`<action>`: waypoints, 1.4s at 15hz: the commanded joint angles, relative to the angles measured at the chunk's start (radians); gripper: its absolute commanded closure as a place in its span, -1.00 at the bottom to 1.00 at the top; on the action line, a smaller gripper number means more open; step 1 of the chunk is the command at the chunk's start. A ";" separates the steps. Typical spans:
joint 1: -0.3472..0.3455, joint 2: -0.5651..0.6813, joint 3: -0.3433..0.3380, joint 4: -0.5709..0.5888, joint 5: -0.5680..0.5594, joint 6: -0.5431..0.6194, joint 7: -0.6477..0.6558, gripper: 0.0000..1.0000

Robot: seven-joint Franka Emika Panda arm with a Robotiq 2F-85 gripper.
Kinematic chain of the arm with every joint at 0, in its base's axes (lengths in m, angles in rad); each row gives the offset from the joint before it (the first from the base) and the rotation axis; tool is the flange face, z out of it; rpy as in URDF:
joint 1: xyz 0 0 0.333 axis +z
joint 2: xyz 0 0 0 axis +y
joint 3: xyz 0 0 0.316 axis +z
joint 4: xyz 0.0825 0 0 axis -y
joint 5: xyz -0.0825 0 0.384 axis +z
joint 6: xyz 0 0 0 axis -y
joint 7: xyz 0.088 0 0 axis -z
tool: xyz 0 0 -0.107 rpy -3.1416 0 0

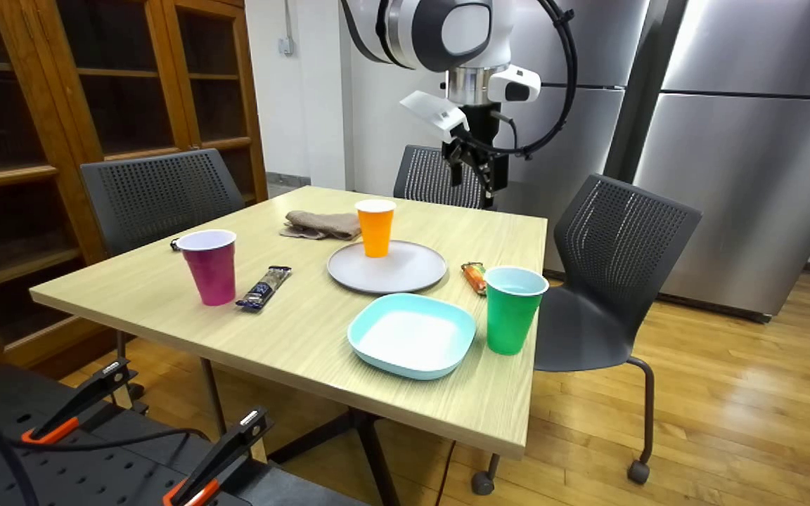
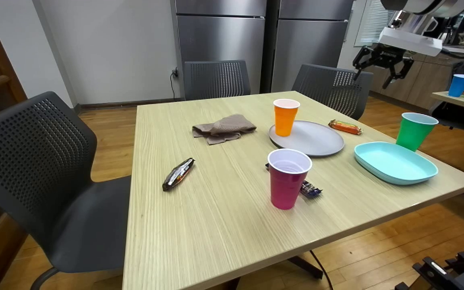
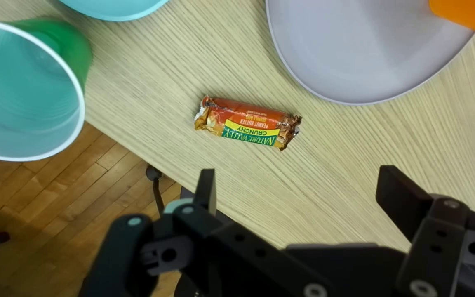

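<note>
- The gripper (image 3: 297,181) is being held above the table (image 3: 159,62), near its edge, with the jaws spread wide; nothing is being gripped or touched.
- Nearest to the fingertips, a snack bar (image 3: 248,122) is being shown in the wrist view, lying flat on the table ahead of the gap and off its middle, toward the green cup (image 3: 35,88).
- The bar's long side is being presented roughly along the line from finger to finger; for a grip across its narrow middle, a turn of the wrist is being advised, then a sideways correction.
- For such a grip, a slow, straight descent and a gentle squeeze are being recommended, since crumbling is being judged likely under hard pressure.
- Beyond the bar, an orange cup (image 3: 470,14) is being borne by a grey plate (image 3: 365,49); swinging the spread fingers that way is being cautioned against.
- Farther out, beside the green cup, a blue dish (image 3: 114,8) is being seen.
</note>
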 commanded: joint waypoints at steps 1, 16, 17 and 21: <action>-0.018 -0.015 0.006 -0.006 -0.017 -0.009 -0.002 -1.00; -0.040 -0.016 -0.013 -0.011 -0.062 -0.049 -0.022 -1.00; -0.043 -0.016 -0.012 -0.012 -0.060 -0.049 -0.027 -1.00; -0.050 -0.028 -0.022 -0.030 -0.074 -0.054 -0.032 -1.00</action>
